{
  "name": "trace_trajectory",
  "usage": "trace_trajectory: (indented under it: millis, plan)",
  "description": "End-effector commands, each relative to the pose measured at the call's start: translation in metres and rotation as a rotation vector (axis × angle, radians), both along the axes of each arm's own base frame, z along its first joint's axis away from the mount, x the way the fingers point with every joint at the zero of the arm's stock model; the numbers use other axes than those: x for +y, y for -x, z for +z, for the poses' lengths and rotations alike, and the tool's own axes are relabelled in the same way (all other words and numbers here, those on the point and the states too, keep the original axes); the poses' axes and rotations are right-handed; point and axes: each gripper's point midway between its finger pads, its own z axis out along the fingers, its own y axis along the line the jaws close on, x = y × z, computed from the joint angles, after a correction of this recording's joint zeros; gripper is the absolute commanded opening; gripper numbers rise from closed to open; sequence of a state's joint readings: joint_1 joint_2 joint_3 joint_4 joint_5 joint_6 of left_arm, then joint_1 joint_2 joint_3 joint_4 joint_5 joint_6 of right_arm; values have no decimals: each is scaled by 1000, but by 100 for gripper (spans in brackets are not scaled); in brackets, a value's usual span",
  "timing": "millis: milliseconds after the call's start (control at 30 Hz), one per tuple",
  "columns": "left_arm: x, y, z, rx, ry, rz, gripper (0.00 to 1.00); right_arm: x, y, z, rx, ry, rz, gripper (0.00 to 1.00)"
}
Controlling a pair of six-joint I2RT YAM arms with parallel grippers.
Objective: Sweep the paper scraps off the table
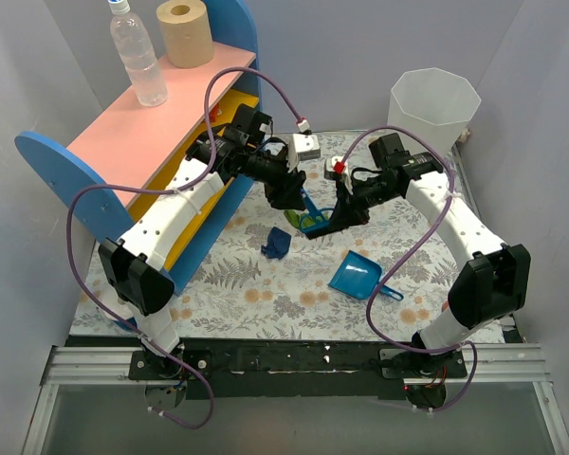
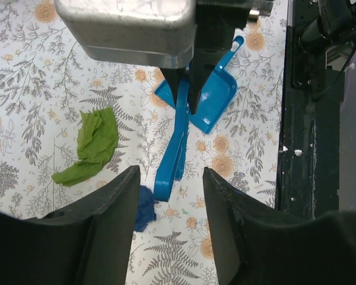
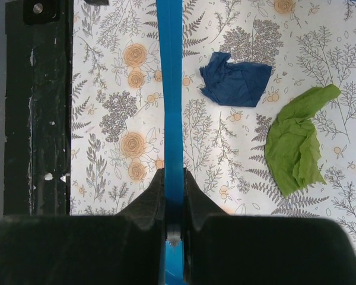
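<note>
My right gripper [image 3: 174, 175] is shut on the handle of the small blue hand brush [image 3: 169, 89] and holds it over the table [image 1: 247, 303]; it also shows in the top view [image 1: 324, 226]. A green paper scrap [image 3: 296, 142] and a navy scrap [image 3: 234, 83] lie on the cloth beside the brush. My left gripper [image 2: 170, 175] is open and empty above the cloth, facing the brush [image 2: 175, 142]. The green scrap [image 2: 92, 145] is to its left and the navy scrap [image 2: 143, 208] by its left finger. The blue dustpan [image 1: 356, 277] lies flat in front of the right arm. No other scraps show.
The pink-and-yellow shelf [image 1: 161, 123] with a water bottle [image 1: 137, 57] and a paper roll [image 1: 185, 33] stands at the back left. A white bin [image 1: 431, 104] stands at the back right. A black rail [image 1: 294, 358] runs along the near edge.
</note>
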State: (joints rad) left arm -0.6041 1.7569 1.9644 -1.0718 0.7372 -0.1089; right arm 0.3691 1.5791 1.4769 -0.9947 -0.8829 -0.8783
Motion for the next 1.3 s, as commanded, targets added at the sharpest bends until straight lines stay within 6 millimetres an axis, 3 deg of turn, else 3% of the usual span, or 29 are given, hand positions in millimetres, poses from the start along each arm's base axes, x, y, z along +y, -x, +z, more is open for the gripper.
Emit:
trace_trajectory:
  millis: [0, 467, 933, 1100, 1267]
  plan:
    - [-8, 8, 22, -14, 73, -49, 43, 5, 2, 17, -49, -22, 13, 1]
    - [-17, 9, 16, 55, 94, -62, 31, 17, -5, 35, -36, -84, -13, 1]
    - [-19, 4, 7, 88, 77, -48, 29, 18, -5, 39, -44, -96, -21, 1]
    - [-18, -1, 1, 80, 58, -29, 35, 17, -5, 40, -61, -94, -20, 1]
    - [-17, -5, -1, 71, 42, -4, 18, 16, -4, 39, -59, -91, -19, 1]
